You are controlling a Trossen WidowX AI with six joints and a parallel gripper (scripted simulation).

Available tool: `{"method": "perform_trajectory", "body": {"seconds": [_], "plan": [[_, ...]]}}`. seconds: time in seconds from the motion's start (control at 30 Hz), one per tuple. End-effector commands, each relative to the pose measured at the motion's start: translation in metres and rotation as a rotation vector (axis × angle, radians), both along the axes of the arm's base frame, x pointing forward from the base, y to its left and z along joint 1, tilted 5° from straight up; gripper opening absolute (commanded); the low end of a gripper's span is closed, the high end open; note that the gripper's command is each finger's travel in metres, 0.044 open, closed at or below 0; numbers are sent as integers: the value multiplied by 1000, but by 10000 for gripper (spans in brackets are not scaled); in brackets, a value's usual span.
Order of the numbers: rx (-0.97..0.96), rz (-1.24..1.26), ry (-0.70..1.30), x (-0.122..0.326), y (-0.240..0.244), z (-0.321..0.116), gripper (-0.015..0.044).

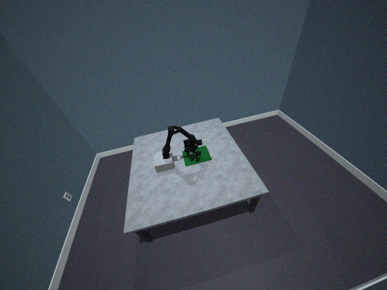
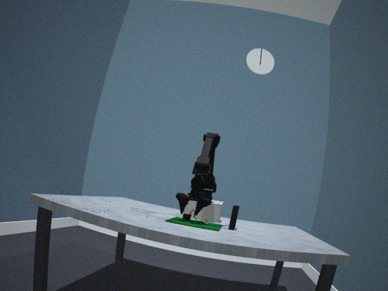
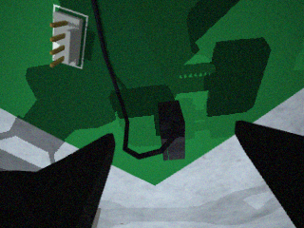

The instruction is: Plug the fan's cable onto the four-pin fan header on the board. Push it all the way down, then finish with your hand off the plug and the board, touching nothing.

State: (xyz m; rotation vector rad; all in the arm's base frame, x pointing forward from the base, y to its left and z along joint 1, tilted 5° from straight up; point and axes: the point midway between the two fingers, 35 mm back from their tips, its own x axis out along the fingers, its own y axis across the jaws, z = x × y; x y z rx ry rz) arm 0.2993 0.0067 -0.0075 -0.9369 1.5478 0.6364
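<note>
The green board [image 1: 205,154] [image 2: 213,227] [image 3: 14,57] lies flat on the table. The white four-pin header [image 3: 73,40] [image 2: 206,220] stands on it, its pins bare, at the upper left in the wrist view. The black plug [image 3: 172,125] [image 2: 187,217] stands on the board near a corner, apart from the header. Its thin black cable [image 3: 104,52] loops from it and runs up out of the wrist view. My gripper [image 3: 173,133] [image 2: 189,213] [image 1: 194,159] is open and empty, low over the board, with one finger to each side of the plug. Contact with the plug is not visible.
A black upright slab [image 2: 234,217], apparently the fan, stands beside the board where the cable ends. The arm's white base box [image 1: 164,167] [image 2: 216,213] stands close to the board. The grey table [image 1: 187,199] [image 2: 266,239] extends around them.
</note>
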Motion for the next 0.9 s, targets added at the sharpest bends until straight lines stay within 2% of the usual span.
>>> {"method": "perform_trajectory", "body": {"seconds": [0.0,0.2,0.43,0.87], "plan": [[-6,2,5,-1,-1,-7,440],[-6,2,5,0,-1,-12,440],[0,-1,3,0,0,-10,256],[0,-1,3,0,0,-10,170]]}}
